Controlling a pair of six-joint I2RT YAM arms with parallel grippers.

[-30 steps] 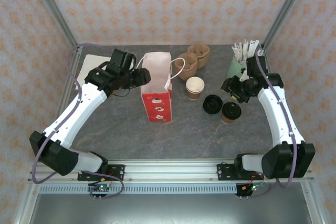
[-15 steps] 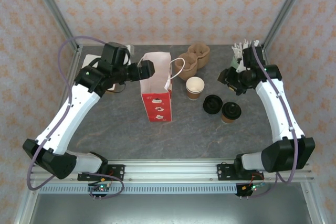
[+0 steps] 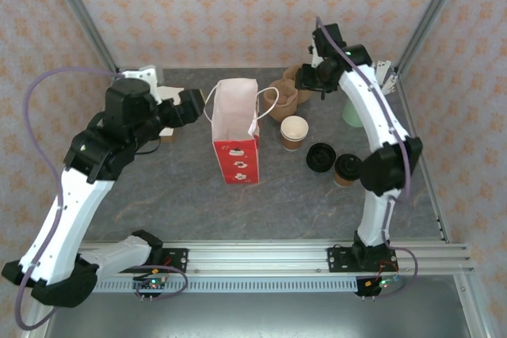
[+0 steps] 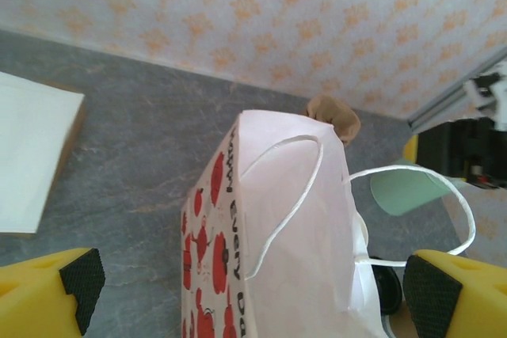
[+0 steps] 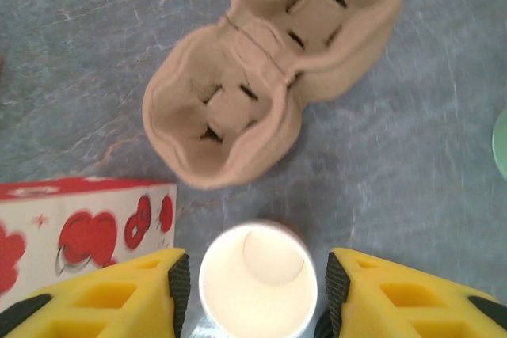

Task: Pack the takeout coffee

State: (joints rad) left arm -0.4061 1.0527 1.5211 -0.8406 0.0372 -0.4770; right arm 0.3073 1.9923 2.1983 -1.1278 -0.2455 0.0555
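As right claw (image 5: 253, 275) hovers, left claw (image 4: 255, 282) gapes

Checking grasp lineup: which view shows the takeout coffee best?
Right wrist: the takeout coffee sits large at bottom centre, open top seen from above, framed by the right gripper. Top external shows it small, right of the bag.

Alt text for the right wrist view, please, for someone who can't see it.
Looking down, the open-topped takeout coffee cup sits between the spread yellow fingers of the right gripper. Beyond it a brown two-cup pulp tray lies on the grey table; an edge of the red-and-white bag is at lower left.
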